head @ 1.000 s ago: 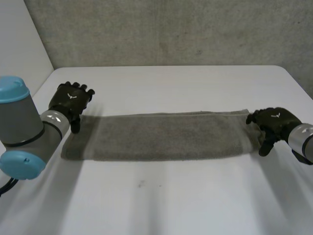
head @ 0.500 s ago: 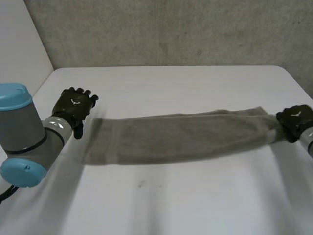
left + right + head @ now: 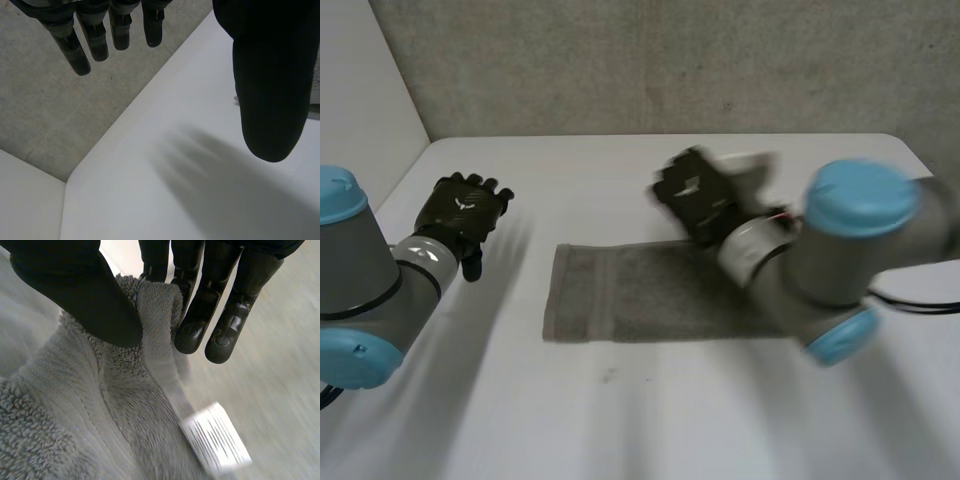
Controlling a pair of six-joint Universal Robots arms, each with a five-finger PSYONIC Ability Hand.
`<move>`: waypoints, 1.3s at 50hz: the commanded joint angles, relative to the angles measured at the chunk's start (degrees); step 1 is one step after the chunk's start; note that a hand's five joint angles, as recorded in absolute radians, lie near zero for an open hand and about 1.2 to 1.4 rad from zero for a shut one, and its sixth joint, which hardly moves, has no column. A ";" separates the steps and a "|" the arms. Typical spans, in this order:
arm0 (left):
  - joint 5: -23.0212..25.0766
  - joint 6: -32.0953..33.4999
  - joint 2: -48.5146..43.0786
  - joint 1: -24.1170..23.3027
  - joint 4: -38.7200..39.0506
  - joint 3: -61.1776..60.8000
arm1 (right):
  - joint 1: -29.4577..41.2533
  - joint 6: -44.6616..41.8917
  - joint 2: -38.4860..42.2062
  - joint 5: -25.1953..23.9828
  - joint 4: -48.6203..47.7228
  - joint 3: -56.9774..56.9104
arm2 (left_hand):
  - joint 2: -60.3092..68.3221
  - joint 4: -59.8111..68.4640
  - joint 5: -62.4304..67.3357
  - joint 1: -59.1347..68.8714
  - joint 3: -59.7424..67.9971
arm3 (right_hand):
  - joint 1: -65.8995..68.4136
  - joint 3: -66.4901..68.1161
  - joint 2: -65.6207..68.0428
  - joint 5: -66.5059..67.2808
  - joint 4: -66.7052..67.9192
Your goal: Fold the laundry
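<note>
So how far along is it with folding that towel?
Partly done: the towel lies as a narrow strip. In hand: the right robot hand pinches one end, lifted over the strip's middle. Remaining: laying that end down; the left robot hand is open, off the towel.

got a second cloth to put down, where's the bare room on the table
Bare table runs along the near edge in front of the towel, and between the left hand and the towel's end. Crowded where the right hand pinches the towel.
</note>
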 commanded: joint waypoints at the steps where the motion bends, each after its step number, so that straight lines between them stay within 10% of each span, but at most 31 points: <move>1: -0.04 -0.04 -0.01 -0.22 -0.05 -0.60 | 10.34 -0.29 8.91 -3.94 -5.83 -2.23 | 0.54 0.45 -1.60 0.27 0.49 | 25.77 11.83 13.21 14.10 11.67; 7: -0.13 -0.57 -0.01 -0.57 -0.05 -0.68 | 13.51 -0.20 13.39 -4.82 -6.44 -2.31 | 0.54 0.45 -1.60 0.27 0.49 | 24.65 10.71 12.09 12.98 10.55; 9: -0.04 -2.58 0.08 -1.10 -0.05 -0.60 | 13.24 0.15 12.61 -3.51 -6.18 -1.53 | 0.54 0.45 -1.60 0.27 0.49 | -35.58 -49.52 -48.14 -47.25 -49.68; 11: 0.05 -4.24 0.25 -1.71 -0.05 -0.42 | 12.89 0.85 11.38 -1.59 -5.92 -0.74 | 0.54 0.45 -1.60 0.27 0.49 | -44.23 -58.17 -56.79 -55.90 -58.33; 17: 0.22 -12.59 0.17 -7.06 0.22 2.82 | 6.33 13.47 1.46 6.94 -1.88 4.52 | 0.54 0.45 -1.60 0.27 0.49 | -44.23 -58.17 -56.79 -55.90 -58.33; 28: -0.30 -17.97 -9.22 -17.09 0.57 10.38 | -6.08 34.43 -7.88 7.13 6.29 15.95 | 0.92 0.83 -1.22 0.65 0.87 | -44.23 -58.17 -56.79 -55.90 -58.33; 44: -6.01 -15.34 -15.31 -17.27 -1.71 9.52 | -10.40 21.00 -5.94 9.32 7.89 22.20 | 1.26 1.17 -0.88 0.99 1.21 | 10.62 -3.32 -1.94 -1.05 -3.48; 65: -6.89 -15.07 0.50 -15.35 -1.81 -0.68 | -6.47 2.27 -7.08 12.50 7.36 12.56 | 0.75 0.67 -1.38 0.49 0.71 | 25.77 11.83 13.21 14.10 11.67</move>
